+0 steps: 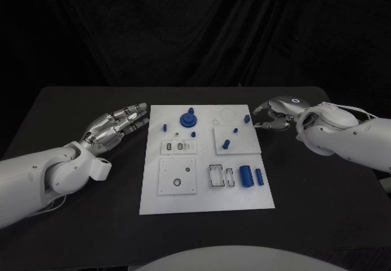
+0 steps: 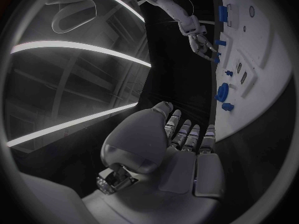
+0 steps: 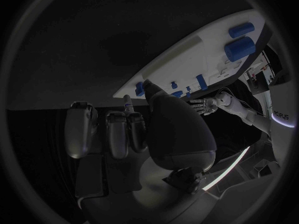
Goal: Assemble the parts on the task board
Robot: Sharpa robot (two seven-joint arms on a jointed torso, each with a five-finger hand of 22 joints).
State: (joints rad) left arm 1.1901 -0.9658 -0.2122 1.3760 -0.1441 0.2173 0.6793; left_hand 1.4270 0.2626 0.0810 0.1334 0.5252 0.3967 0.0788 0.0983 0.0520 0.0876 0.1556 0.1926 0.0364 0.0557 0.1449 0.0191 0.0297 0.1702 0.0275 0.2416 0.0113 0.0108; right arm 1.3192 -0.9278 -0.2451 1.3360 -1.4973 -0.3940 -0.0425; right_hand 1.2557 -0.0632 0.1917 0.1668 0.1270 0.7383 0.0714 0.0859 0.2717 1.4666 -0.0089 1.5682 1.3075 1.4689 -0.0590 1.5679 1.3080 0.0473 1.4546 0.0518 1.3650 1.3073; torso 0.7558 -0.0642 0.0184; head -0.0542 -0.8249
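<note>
Head view: hands (image 1: 118,125) (image 1: 271,116) flanking task board (image 1: 208,197) (apart)

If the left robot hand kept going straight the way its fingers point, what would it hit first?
Probably the task board: the left robot hand points at its far left corner, with the blue gear beyond. Height above the board is unclear.

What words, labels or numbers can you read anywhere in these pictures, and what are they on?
No text reads in full.
"...PLUS": the end of a dark word printed on the robot's white body at the rim of the right wrist view; its start is cut off.
The task board and its blue parts carry no readable markings.
</note>
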